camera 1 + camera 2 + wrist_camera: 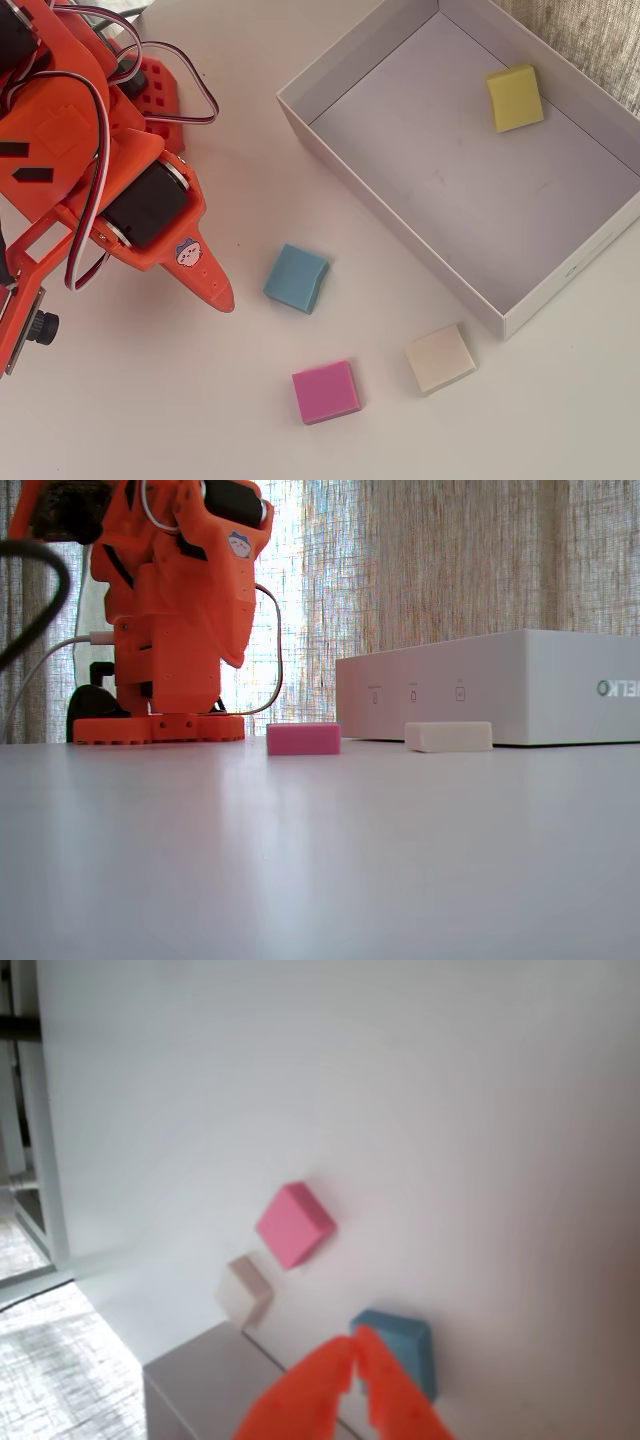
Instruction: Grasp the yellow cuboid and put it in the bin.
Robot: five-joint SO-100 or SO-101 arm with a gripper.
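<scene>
Overhead view: the white surface (150, 400) carries the bin (395, 205), and the orange arm (90, 170) sits well apart from it at the left. The yellow block (514, 97) already lies flat on the bin's floor near a far corner, but the task isn't done; three blocks are still left out on the table. The blue block (296, 277), pink block (325, 391) and cream block (440, 358) rest outside. The claw (356, 1345) is closed and empty, its tips together.
</scene>
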